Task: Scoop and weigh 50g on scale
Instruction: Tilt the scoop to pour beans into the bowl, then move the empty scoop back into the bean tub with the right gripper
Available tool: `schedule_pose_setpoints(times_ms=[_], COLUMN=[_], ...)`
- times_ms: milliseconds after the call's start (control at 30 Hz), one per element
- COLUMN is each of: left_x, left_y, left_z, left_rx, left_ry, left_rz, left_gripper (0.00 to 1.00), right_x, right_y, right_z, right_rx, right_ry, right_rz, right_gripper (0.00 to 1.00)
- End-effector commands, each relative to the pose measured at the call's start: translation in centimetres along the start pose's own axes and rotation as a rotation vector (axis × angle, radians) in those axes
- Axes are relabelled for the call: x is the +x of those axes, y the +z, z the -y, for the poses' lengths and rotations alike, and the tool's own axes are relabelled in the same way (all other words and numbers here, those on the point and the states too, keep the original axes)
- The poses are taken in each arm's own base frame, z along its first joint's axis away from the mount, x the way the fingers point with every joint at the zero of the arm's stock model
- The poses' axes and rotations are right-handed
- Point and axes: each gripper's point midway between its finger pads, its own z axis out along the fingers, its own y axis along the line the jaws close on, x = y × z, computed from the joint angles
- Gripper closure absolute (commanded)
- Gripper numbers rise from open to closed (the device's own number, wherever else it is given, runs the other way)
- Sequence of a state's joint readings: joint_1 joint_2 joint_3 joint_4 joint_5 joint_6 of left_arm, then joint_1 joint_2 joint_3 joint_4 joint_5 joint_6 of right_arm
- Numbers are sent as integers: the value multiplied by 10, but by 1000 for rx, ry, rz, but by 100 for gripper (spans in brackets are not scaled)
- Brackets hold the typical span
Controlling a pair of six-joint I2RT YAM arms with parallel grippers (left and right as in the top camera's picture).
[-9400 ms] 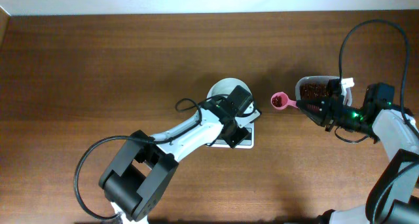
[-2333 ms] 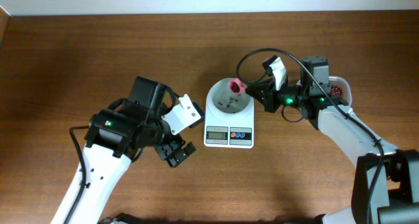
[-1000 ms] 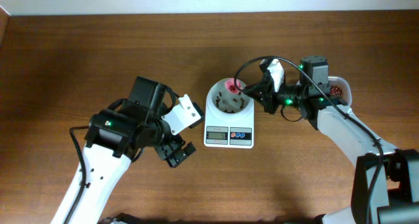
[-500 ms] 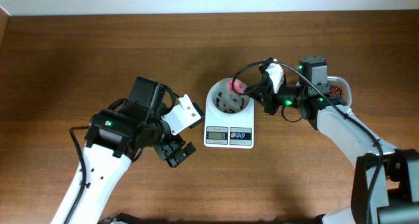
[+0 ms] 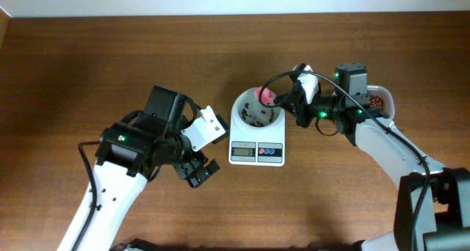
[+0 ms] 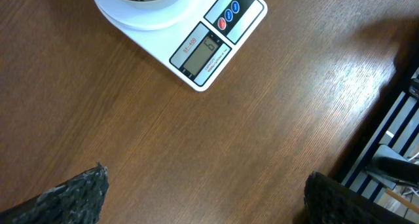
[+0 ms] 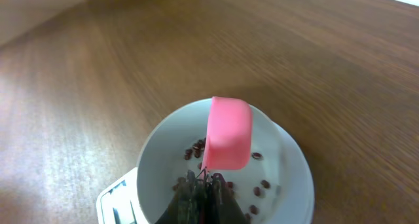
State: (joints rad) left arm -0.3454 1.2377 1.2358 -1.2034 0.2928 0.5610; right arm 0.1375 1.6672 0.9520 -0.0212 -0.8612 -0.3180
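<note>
Pink scoop (image 7: 229,142) sat tipped over bowl (image 7: 291,160), right gripper (image 7: 206,185) jaws clamped on it; left gripper (image 5: 197,172) jaws gaped empty. Beans (image 7: 196,149) wanted slow trickle.

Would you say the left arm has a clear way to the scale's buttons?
Probably yes: the left gripper, jaws open, hangs beside the scale with bare table between; the right gripper holds the pink scoop over the bowl, not the buttons.

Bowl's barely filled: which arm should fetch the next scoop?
Right: right hand holds the pink plastic scoop over the round white bowl, near the clear bean tub. Left hand is open, empty.
</note>
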Motion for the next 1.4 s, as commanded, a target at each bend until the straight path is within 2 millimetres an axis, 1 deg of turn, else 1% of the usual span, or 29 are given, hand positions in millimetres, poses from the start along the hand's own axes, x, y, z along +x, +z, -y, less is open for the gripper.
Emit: schedule_pose_setpoints(times_ms=[0, 33, 67, 167, 200, 233, 267, 300, 333, 400, 433, 467, 500, 533, 567, 600, 667, 733, 833, 900, 967, 1033, 1167, 1300, 1367], left_x=[-1, -1, -1, -1, -1, -1, -1, -1, -1, -1, -1, -1, -1, -1, -1, -1, -1, -1, -1, -1, -1, -1, -1, -1, -1], left_y=[-1, -1, -1, -1, -1, -1, -1, -1, -1, -1, -1, -1, -1, -1, -1, -1, -1, -1, -1, -1, -1, -1, -1, -1, -1], left_z=[2, 2, 2, 2, 2, 2, 2, 2, 2, 2, 2, 2, 2, 2, 2, 2, 2, 2, 2, 2, 2, 2, 2, 2, 2], left_rx=[12, 12, 12, 12, 12, 12, 12, 12, 12, 12, 12, 12, 12, 12, 12, 12, 12, 12, 12, 12, 12, 12, 12, 12, 12], left_ry=[14, 14, 14, 14, 14, 14, 14, 14, 14, 14, 14, 14, 14, 14, 14, 14, 14, 14, 14, 14, 14, 14, 14, 14, 14], left_rz=[13, 13, 13, 13, 13, 13, 13, 13, 13, 13, 13, 13, 13, 13, 13, 13, 13, 13, 13, 13, 13, 13, 13, 13, 12], left_gripper=[1, 1, 1, 1, 1, 1, 1, 1, 1, 1, 1, 1, 1, 1, 1, 1, 1, 1, 1, 1, 1, 1, 1, 1, 1], right_x=[-7, -8, -12, -33, -43, -53, -63, -65, -64, -51, -43, -33, -29, -20, -9, 9, 29, 45, 71, 87, 101, 107, 114, 107, 112], right_y=[-2, -3, -4, -17, -26, -38, -54, -68, -81, -117, -134, -157, -167, -182, -195, -208, -212, -216, -224, -222, -213, -203, -198, -175, -172], right_z=[3, 2, -3, -14, -17, -15, -8, 2, 15, 44, 55, 65, 69, 76, 84, 90, 91, 95, 110, 117, 121, 121, 122, 111, 104], right_rx=[41, 37, 13, 8, 23, 66, 135, 213, 302, 518, 606, 717, 765, 842, 913, 976, 978, 983, 1027, 1023, 994, 947, 947, 800, 768], right_ry=[-32, -33, -40, -87, -111, -132, -146, -141, -125, -60, -30, 6, 22, 47, 78, 124, 179, 226, 407, 470, 500, 519, 611, 636, 662], right_rz=[3, 6, 20, 65, 88, 107, 123, 120, 104, 41, 8, -29, -48, -83, -126, -190, -250, -293, -286, -303, -338, -343, -319, -270, -290], right_gripper=[96, 96, 96, 96, 96, 96, 96, 96, 96, 96, 96, 96, 96, 96, 96, 96, 96, 96, 96, 96, 96, 96, 96, 96, 96])
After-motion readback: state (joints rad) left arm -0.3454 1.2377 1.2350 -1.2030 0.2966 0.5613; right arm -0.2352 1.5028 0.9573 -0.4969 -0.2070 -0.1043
